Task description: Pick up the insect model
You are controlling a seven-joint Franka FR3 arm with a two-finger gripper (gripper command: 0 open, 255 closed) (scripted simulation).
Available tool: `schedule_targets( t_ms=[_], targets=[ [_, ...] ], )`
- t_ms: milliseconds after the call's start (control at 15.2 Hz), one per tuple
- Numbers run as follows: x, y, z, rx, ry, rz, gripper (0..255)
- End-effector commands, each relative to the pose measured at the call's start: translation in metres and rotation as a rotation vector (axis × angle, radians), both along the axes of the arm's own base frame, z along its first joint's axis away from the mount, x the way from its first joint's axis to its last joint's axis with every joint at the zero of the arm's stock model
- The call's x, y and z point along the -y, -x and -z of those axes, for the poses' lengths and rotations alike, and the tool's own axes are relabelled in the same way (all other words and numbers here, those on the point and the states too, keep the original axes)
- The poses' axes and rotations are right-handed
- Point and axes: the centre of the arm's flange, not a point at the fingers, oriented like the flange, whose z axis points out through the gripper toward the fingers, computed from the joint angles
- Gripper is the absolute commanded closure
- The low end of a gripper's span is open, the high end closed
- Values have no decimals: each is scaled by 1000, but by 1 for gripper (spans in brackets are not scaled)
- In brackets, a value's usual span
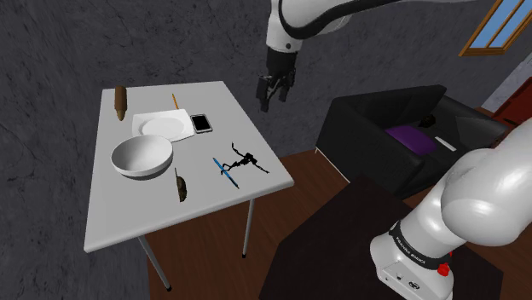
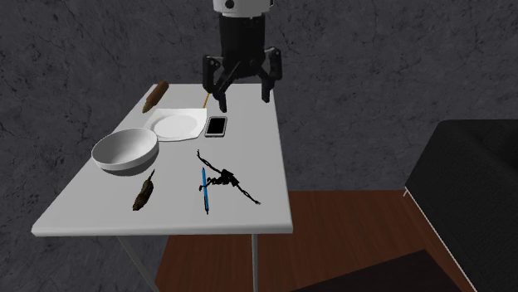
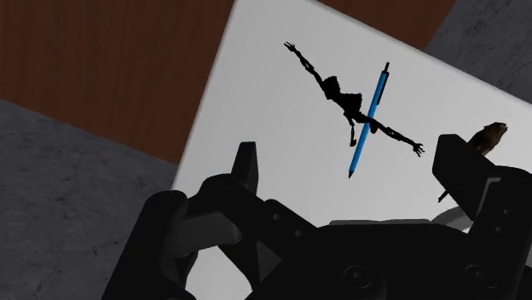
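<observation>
Wrist view: brown object (image 3: 492, 132) behind pincer (image 3: 351, 157)

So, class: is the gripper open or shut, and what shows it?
Open: the gripper has its two black fingers standing well apart, nothing between them.

on bench (image 1: 111, 213): bowl (image 1: 142, 156) at shoulder view's left, plate (image 1: 162, 125) behind it, phone (image 1: 201, 123) just right of plate. insect model (image 1: 245, 160) nr right edge, pen (image 1: 224, 168) crossing it. gripper (image 1: 271, 100) above bench's near end.
</observation>
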Motion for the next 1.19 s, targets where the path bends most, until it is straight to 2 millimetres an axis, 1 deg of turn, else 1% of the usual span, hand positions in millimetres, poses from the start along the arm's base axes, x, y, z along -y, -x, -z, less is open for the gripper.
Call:
schedule_targets(
  t_ms=[0,594,1122],
  targets=[
    [-11,-15,24,-24,9,-21,0],
    [-64,-74,126,-133,53,-110,0],
    [-112,-113,224,-229,92,-190,0]
  ],
)
